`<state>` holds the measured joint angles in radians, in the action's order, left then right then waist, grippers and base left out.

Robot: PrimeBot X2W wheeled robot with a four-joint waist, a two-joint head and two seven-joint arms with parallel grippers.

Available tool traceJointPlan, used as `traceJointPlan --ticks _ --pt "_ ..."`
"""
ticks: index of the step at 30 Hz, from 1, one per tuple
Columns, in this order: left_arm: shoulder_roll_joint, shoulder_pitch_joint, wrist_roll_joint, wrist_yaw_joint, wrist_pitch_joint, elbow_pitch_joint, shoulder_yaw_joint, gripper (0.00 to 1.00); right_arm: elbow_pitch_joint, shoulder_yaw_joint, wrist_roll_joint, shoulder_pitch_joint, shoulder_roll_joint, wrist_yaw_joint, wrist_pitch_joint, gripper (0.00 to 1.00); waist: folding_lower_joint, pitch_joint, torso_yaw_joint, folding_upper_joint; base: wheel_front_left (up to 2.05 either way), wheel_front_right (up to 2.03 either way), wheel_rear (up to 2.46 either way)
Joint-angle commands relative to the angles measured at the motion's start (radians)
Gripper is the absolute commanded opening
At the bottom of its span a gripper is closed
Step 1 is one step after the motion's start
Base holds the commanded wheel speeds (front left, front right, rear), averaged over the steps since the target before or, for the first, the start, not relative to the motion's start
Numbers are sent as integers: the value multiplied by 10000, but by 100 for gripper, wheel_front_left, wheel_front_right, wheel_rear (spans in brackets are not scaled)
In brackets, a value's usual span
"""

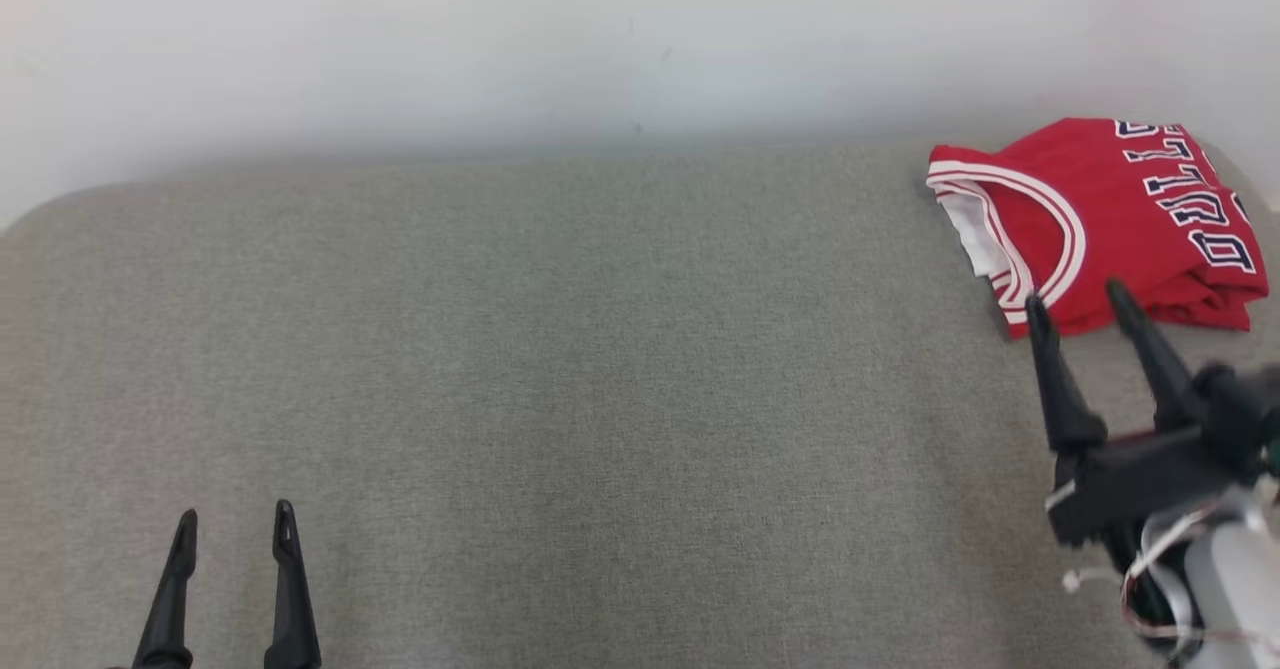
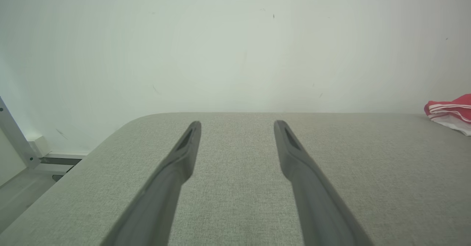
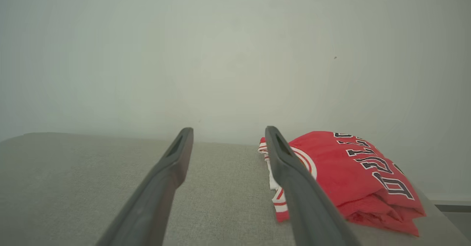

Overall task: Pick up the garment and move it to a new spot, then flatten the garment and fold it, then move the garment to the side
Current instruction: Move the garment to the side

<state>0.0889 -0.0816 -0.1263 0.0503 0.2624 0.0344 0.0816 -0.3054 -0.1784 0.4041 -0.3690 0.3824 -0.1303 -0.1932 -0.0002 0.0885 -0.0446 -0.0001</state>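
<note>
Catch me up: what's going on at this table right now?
A two-armed robot is working on a red jersey, which lies folded at the far right end of the grey table. The right tool is open, with its tips at the jersey's near edge and nothing between them. The left tool is open too, over bare table at the near left. Folding and setting aside look done.

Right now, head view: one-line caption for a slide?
Folded red jersey at grey surface's far right, open right hand by its near edge, open left hand at lower left.
</note>
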Motion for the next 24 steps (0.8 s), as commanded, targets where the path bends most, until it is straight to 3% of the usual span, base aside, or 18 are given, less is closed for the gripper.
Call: traceJointPlan --ticks 1,13,24 --pt "-43 -2 -51 9 28 -89 -23 100 385 219 -199 658 -203 -5 80 100 2 -226 187 1 0 0 0" --pt "-119 -218 -21 187 28 -521 -19 100 2095 1384 -697 3928 -2036 -5 386 100 2 -689 198 1 0 0 0" --pt "-116 -322 43 265 28 -739 -26 100 2483 1471 -1123 4778 -2652 -5 19 100 2 -876 251 1 0 0 0"
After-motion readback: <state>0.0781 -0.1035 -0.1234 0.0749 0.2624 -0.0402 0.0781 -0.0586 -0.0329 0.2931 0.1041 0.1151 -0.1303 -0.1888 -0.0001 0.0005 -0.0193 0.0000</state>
